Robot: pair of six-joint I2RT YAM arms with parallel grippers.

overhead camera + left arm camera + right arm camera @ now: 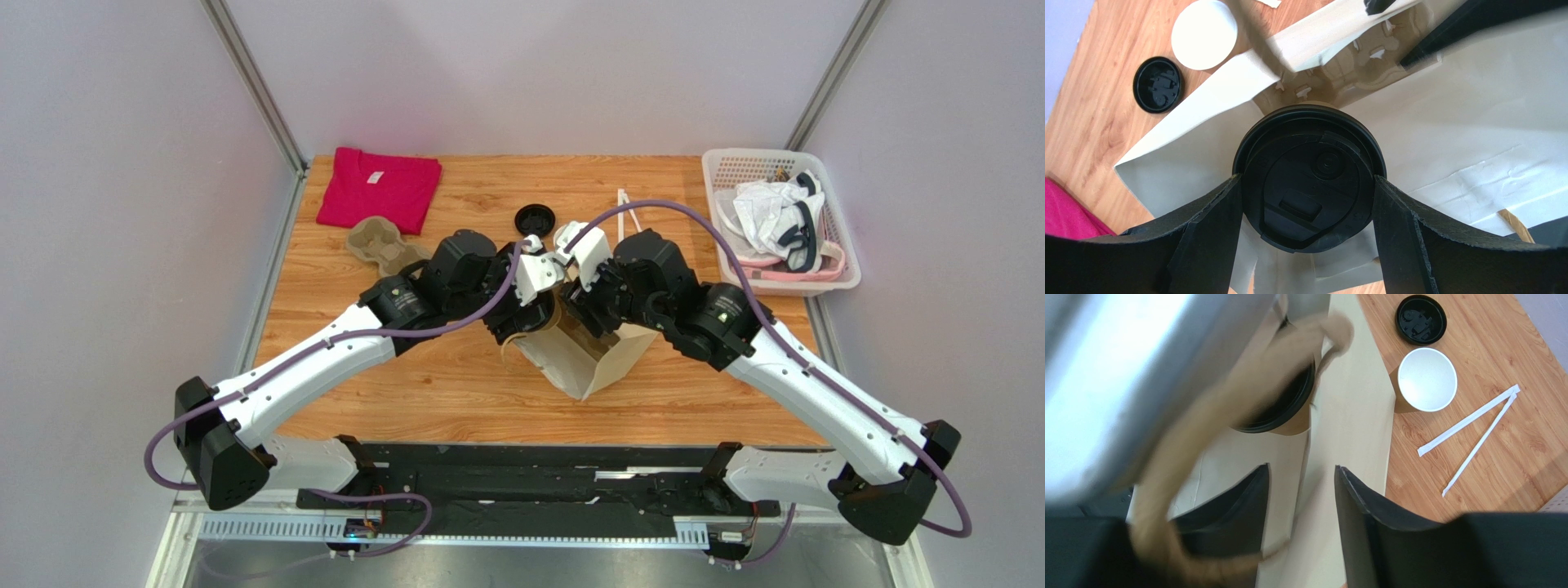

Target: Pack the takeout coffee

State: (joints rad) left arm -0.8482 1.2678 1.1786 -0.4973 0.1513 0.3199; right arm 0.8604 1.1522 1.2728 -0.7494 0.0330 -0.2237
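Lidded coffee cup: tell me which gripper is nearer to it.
Left. The left gripper clasps the lidded coffee cup by its lid rim, above the open paper bag; the right gripper straddles the bag's wall, the cup beyond its fingertips.

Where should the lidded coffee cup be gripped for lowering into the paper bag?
Grip the lidded coffee cup at its black lid's rim, from above, with one finger on each opposite side. It stands upright and round at the open paper bag's mouth, and the left gripper pinches it that way.

Bright even light, soft shadows, paper handle point(1223, 410) blurred, near foreground unfocused
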